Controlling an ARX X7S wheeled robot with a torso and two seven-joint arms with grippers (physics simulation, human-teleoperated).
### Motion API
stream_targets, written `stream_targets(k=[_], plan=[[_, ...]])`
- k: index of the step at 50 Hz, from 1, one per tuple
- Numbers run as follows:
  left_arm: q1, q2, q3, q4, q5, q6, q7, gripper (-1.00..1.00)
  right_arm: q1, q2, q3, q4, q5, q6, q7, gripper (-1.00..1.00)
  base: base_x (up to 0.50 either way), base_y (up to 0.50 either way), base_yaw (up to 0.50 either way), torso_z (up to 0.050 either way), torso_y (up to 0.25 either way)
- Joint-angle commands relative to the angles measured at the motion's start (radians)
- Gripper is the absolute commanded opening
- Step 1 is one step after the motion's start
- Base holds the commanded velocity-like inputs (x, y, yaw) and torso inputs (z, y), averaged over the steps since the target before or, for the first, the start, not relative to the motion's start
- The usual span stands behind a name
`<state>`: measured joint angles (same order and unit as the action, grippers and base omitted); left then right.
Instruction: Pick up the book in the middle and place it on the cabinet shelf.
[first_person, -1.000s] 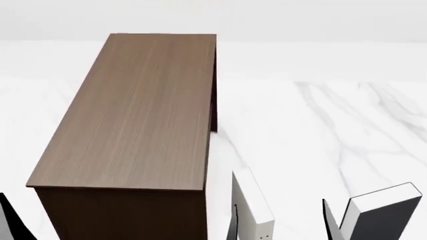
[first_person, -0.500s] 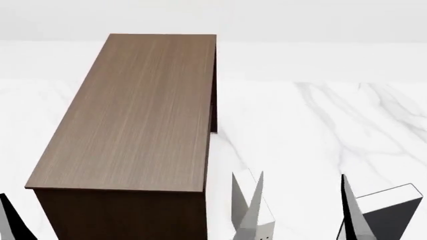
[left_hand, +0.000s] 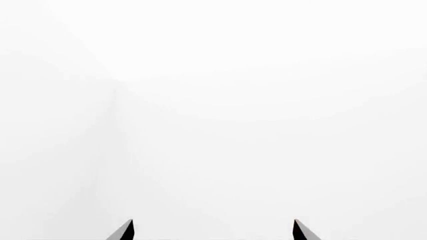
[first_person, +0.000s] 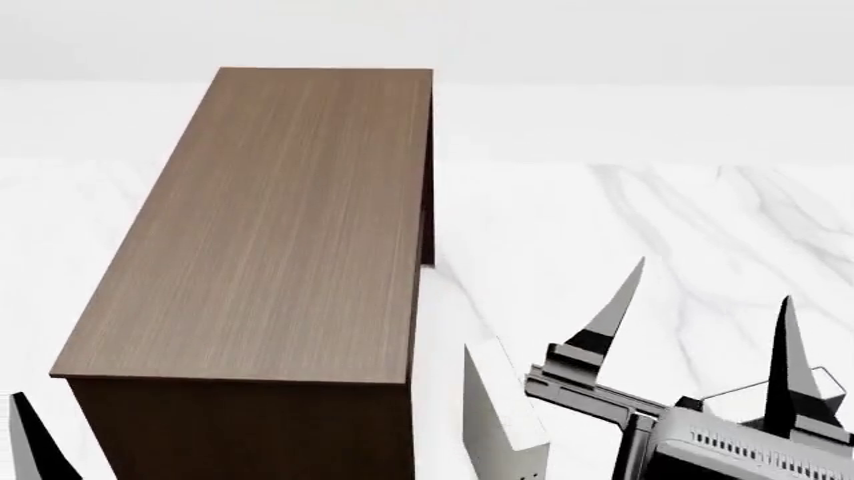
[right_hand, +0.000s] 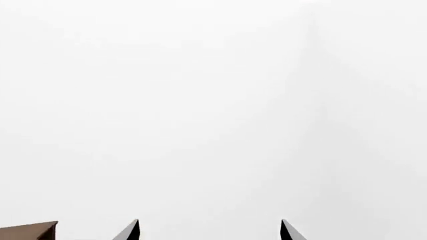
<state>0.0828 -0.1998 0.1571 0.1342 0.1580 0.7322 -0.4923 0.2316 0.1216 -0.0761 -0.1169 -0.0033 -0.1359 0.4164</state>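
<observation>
Seemingly idle, the left fingers (left_hand: 127, 232) are seen in the left wrist view as two dark tips set well apart, with nothing between them and only blank white beyond. In the head view, the right fingers (first_person: 601, 325) are spread wide and empty above the marble bench (first_person: 641, 200), probably so that the book (first_person: 737, 392) can be straddled. The book is placed at the near right, just beside an off-white book (first_person: 501, 420) and well apart from the cabinet shelf (first_person: 267, 230). It is mostly hidden behind the wrist, so only a pale edge is shown and its heading and long axis cannot be told. In the right wrist view, the same gap is confirmed; the book is not shown.
</observation>
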Motion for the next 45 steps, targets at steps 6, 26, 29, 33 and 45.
stream_targets(k=[6,26,29,33,45], plan=[[0.012,0.007,-0.014,0.035,0.001,-0.036,0.021,1.00,0.100,-0.056,0.062,0.115,0.031,0.096,0.070,1.00,0.00,0.00,0.00,0.000,0.000],[-0.009,-0.005,0.007,-0.038,-0.008,-0.005,0.007,1.00,0.224,-0.101,0.008,0.207,0.110,0.250,0.341,1.00,0.00,0.00,0.00,0.000,0.000],[-0.010,-0.007,0.010,-0.043,-0.008,-0.003,0.005,1.00,0.228,-0.100,0.005,0.211,0.125,0.275,0.378,1.00,0.00,0.00,0.00,0.000,0.000],[-0.008,-0.010,0.013,-0.035,-0.010,-0.009,0.005,1.00,0.228,-0.094,-0.011,0.209,0.141,0.280,0.402,1.00,0.00,0.00,0.00,0.000,0.000],[-0.009,-0.018,0.023,-0.045,-0.016,-0.009,0.002,1.00,0.255,-0.082,-0.021,0.241,0.148,0.317,0.507,1.00,0.00,0.00,0.00,0.000,0.000]])
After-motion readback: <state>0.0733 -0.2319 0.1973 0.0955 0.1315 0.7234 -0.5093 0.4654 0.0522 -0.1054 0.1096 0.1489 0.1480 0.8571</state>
